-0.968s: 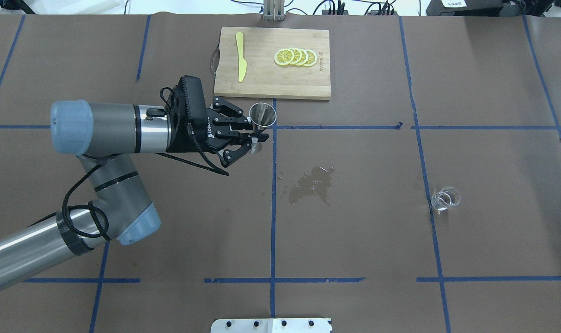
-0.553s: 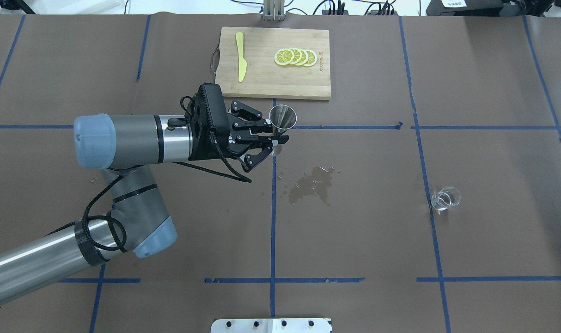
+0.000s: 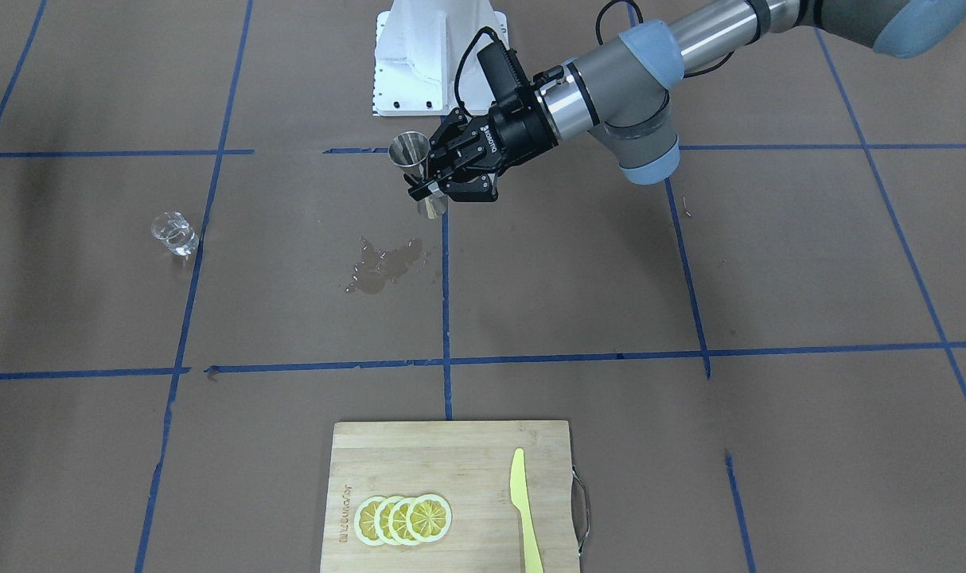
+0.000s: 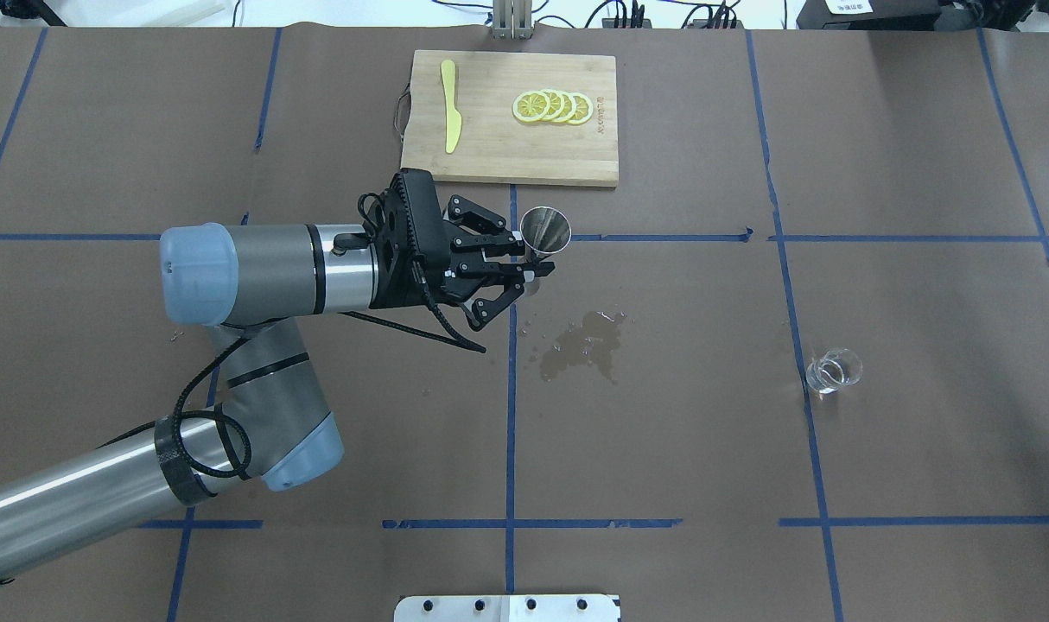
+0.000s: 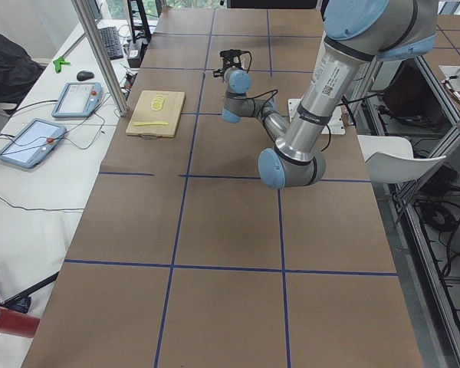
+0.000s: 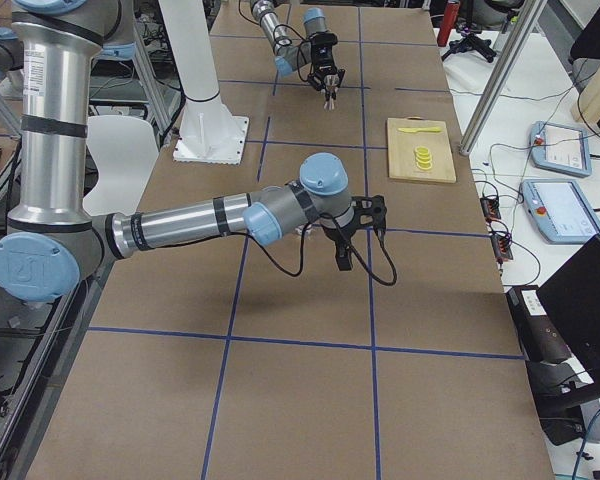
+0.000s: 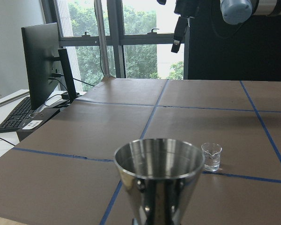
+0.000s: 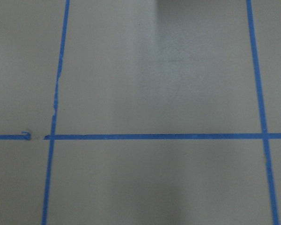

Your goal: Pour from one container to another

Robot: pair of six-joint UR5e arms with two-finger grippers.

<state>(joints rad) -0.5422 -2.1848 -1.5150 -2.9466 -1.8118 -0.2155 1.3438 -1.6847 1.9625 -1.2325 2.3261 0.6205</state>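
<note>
Carrying step: left gripper [image 4: 524, 263] clenched on small silvery steel hourglass jigger [image 4: 545, 231], well apart from small clear glass cup [image 4: 833, 370]; prob. next: hold it up while right gripper reaches for cup.

Site: robotics lab. Evidence:
- table [image 4: 922, 173] papered brown and marked with a blue tape grid [image 4: 511, 432]
- white pedestal [image 3: 435, 56] behind the left gripper [image 4: 529, 263]
- teach pendants [image 5: 80, 100] and a keyboard [image 5: 111, 42] on a white bench beyond the gripper, past the table edge
- aluminium frame post [image 5: 100, 54] beside them
- monitor [image 7: 40, 61] and tall windows [image 7: 140, 47] ahead-left of the gripper
</note>
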